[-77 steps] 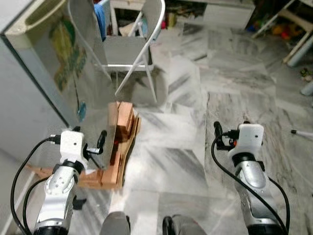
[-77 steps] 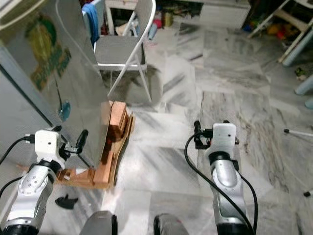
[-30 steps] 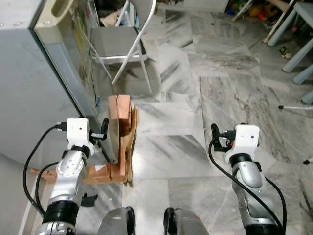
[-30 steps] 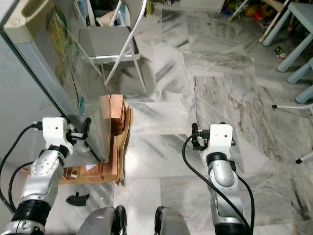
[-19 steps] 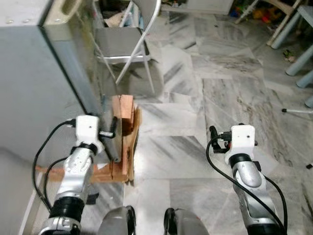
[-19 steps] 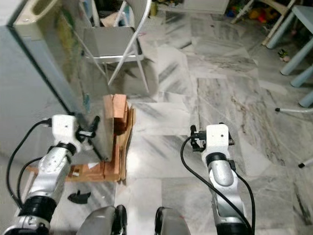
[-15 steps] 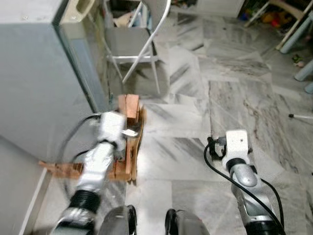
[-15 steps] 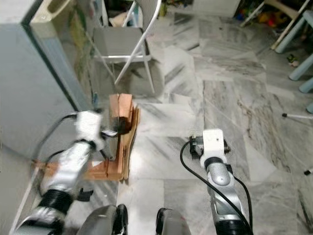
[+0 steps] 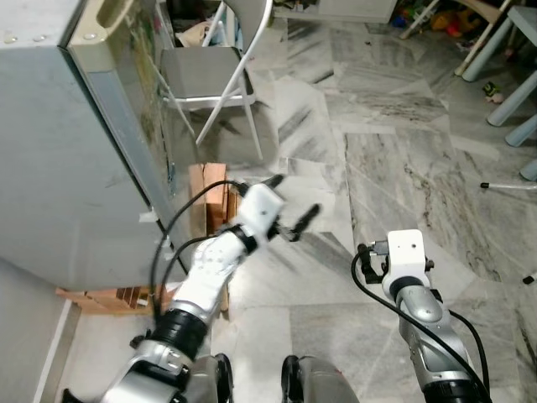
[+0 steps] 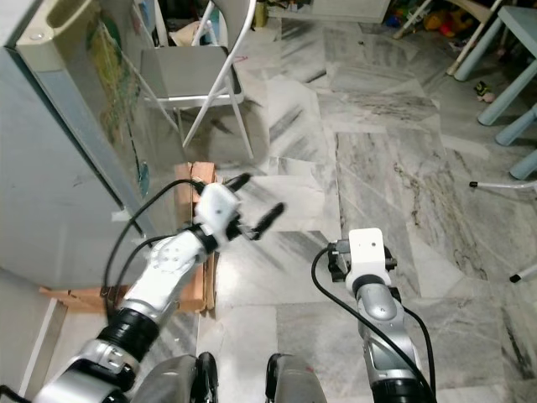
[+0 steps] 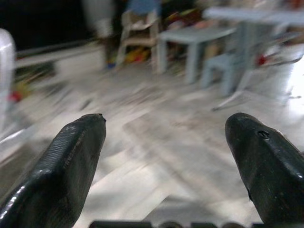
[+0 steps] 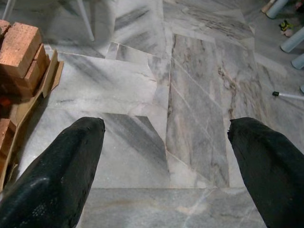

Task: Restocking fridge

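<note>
A grey-veined marble floor [image 9: 394, 159] spreads across the whole scene, running from the robot's feet to the far clutter of furniture. On the left stands the fridge [image 9: 59, 168], a tall grey box whose door [image 10: 92, 92] carries a faded green and yellow picture on its face and lies nearly flush with the cabinet; whether it is fully shut cannot be told. The fridge rests on a low base of reddish bricks [image 9: 214, 189] and wooden slats [image 9: 109, 295], which juts out at the near corner beside the door. Beyond the fridge, far and slightly right of it, a white folding chair [image 9: 214, 71] stands on the floor, its grey seat facing the robot. At the far right edge are pale blue table legs [image 10: 495, 50]. The left arm reaches forward and to the right, away from the fridge, and the left gripper [image 9: 292, 204] hangs in the air above the floor just right of the bricks, its two black fingers [image 11: 71, 161] spread wide apart with nothing between them. The right gripper [image 12: 166, 156] sits low and near on the right side, over bare floor, well apart from the fridge; its fingertips [image 12: 71, 161] are likewise spread wide and hold nothing.
</note>
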